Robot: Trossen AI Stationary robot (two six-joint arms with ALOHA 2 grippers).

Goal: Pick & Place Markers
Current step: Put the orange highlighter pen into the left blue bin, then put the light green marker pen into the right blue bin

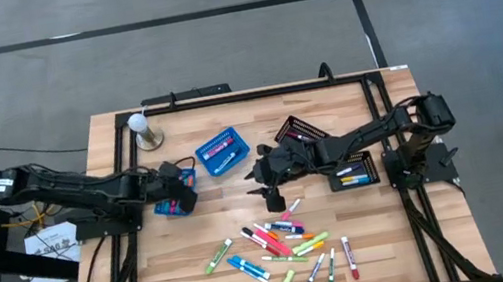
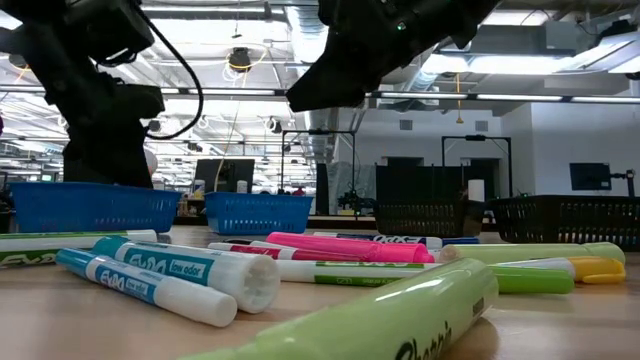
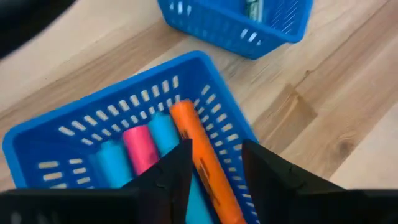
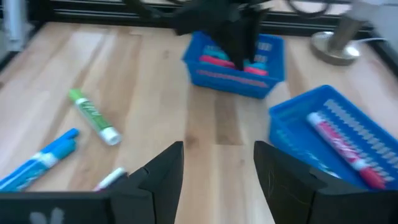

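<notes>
A pale green marker (image 2: 400, 320) lies nearest the low camera, in front of the loose markers (image 1: 284, 247) scattered on the table (image 1: 152, 278) near its front edge. An orange marker (image 3: 202, 158) lies in the left blue basket (image 3: 81, 134) beside pink and blue ones, between the spread fingers of the left gripper (image 3: 211, 174). Between that basket and the black baskets (image 1: 352, 171), the right gripper (image 4: 217, 168) is held empty and spread above the table, beside a second blue basket (image 1: 221, 152).
</notes>
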